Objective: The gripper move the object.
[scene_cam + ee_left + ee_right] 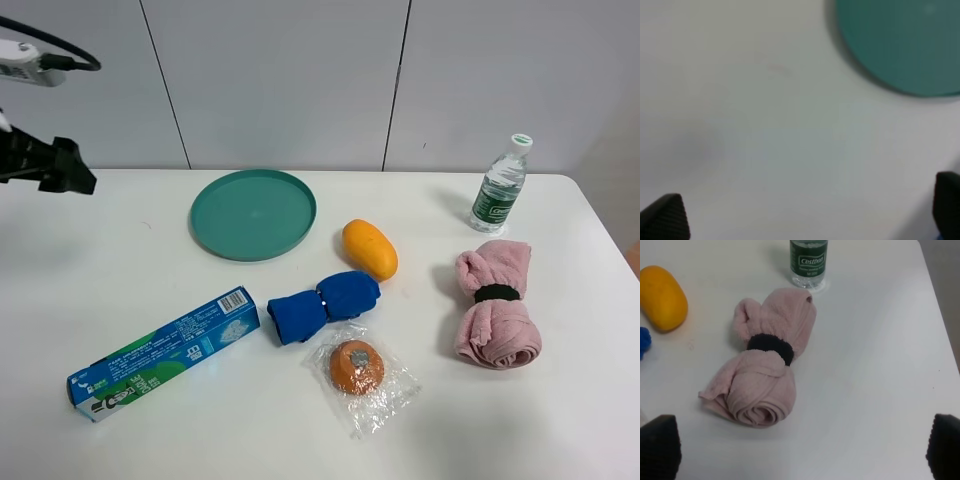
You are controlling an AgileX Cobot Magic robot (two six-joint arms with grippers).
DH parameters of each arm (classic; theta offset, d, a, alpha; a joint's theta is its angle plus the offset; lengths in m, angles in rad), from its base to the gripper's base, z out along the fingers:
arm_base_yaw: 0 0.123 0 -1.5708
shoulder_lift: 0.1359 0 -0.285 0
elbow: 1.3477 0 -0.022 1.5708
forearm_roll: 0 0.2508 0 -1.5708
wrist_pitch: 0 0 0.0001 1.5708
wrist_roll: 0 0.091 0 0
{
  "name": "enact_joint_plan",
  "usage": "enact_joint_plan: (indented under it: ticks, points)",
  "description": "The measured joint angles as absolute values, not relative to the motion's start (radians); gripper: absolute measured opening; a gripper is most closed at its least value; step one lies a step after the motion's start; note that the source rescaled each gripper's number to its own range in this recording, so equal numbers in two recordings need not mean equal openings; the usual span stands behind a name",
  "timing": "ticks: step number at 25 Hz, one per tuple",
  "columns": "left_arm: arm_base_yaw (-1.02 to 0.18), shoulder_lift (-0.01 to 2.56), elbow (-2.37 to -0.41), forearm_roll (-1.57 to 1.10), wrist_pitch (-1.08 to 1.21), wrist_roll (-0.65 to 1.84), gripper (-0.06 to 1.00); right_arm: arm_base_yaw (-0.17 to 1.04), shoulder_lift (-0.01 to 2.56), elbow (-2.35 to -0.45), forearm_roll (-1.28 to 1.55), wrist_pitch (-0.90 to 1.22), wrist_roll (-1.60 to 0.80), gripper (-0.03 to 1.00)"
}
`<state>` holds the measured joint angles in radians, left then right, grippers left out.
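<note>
The blue rolled cloth [323, 305] lay hemmed in: a mango [370, 249] just beyond it, a wrapped orange [357, 367] just in front, the toothpaste box [164, 352] close on its left. Bare table [90, 270] stretched left of the green plate [253, 213].

Blue cloth roll [323, 305] (matt, soft)

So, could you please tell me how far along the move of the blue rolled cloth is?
Nothing looks done yet: the blue rolled cloth lies on the table between the toothpaste box and the orange fruit, untouched. Nothing is in hand; the left gripper is open over bare table near the green plate. Reaching, grasping and moving the cloth all remain.
</note>
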<state>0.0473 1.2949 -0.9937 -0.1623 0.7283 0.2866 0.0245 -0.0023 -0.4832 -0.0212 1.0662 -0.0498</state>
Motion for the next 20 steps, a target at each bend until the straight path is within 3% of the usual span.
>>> enact_joint_plan:
  ticks: [8,20]
  points:
    - [0.188,0.929,-0.765,-0.162,0.759,0.287,0.99,0.024,-0.002,-0.483,-0.021,1.066,-0.05,1.0]
    - [0.198,0.442,-0.571,-0.162,0.907,0.259,0.99,0.024,-0.002,-0.483,-0.021,1.066,-0.05,1.0]
